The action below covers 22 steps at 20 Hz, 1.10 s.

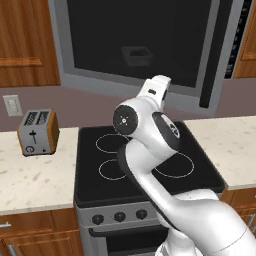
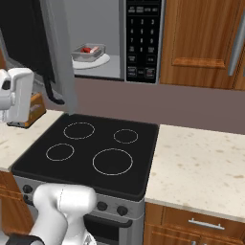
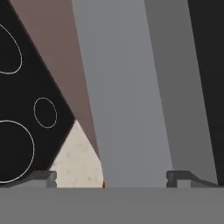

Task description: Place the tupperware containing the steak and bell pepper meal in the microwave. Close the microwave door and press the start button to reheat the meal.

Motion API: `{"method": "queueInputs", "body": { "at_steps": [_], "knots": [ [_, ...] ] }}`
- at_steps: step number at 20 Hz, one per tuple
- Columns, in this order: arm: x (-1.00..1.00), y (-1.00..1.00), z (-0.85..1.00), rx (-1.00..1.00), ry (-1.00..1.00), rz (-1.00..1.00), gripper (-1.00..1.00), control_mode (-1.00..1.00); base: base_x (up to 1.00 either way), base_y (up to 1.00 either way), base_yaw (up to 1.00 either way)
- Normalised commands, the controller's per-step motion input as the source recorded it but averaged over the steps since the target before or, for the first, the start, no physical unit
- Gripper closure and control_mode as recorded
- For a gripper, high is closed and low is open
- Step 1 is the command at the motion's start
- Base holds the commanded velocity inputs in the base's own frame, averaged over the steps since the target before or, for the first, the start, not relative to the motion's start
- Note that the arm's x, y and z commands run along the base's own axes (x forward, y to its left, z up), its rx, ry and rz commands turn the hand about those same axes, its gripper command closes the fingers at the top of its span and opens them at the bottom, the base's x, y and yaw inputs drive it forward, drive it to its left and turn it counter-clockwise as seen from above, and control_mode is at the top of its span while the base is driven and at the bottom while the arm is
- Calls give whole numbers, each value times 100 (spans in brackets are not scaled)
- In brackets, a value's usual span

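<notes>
Gripper (image 3: 111, 179) is wide open with nothing in it, fingertips (image 3: 43, 177) spread far apart and the grey frame of the door (image 3: 131, 87) right in front of it. That door (image 2: 57, 57) hangs swung out over the stove (image 2: 95, 148). Tupperware (image 2: 88, 51) already sits on the white plate (image 2: 103, 61) inside the microwave (image 2: 95, 28), red food (image 2: 87, 49) visible in it. Keypad (image 2: 141, 40) is on the right side. Toaster (image 1: 37, 132) sits on the counter (image 1: 35, 175) left of the stove.

I'm seeing readable text; the microwave (image 2: 103, 40) keypad panel (image 2: 142, 40) is showing digits.
</notes>
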Motion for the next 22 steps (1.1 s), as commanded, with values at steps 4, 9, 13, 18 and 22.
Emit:
{"method": "queueInputs", "body": {
  "at_steps": [4,9,13,18,22],
  "knots": [
    [100,-6,0,1,6,36,-100,-100,0,0,0],
    [98,0,0,0,3,35,-100,-100,0,0,0],
    [84,0,0,1,4,33,-100,-100,0,0,0],
    [84,0,0,2,10,31,-100,-100,0,0,0],
    [76,0,0,3,14,28,-100,-100,0,0,0]
  ]
}}
